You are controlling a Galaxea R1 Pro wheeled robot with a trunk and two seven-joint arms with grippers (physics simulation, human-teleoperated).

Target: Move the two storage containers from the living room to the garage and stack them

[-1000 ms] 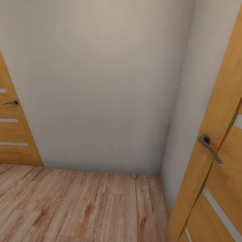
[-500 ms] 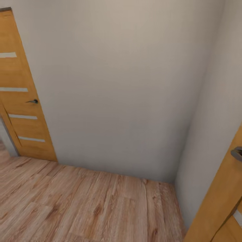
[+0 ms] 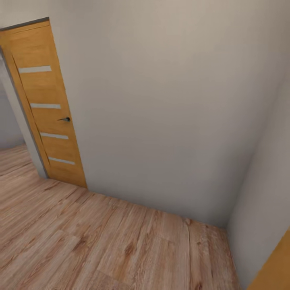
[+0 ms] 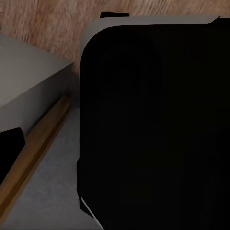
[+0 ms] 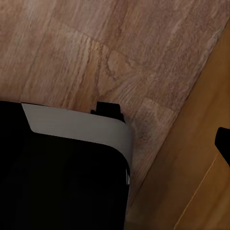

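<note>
The two storage containers are out of view, and so is the garage. In the head view I face a plain white-grey wall (image 3: 161,100) above light wood planks (image 3: 100,241). The left wrist view looks past a large black rounded part of my own body (image 4: 153,124). A small dark tip (image 4: 9,143) sits at that picture's edge. The right wrist view holds a black part with a grey rim (image 5: 72,127) over wood planks (image 5: 96,48), with a dark tip (image 5: 223,143) at the edge. Neither view lets me judge how the fingers stand.
A honey-wood door (image 3: 48,108) with four frosted strips and a dark handle (image 3: 64,119) stands open at the left, with an opening beside it. A second wall (image 3: 266,193) closes a corner on the right. Another orange door's edge (image 3: 274,270) shows at the bottom right.
The whole head picture has shifted, so the camera has turned left. The left door now shows in full and the right door with its handle has nearly slid out.
</note>
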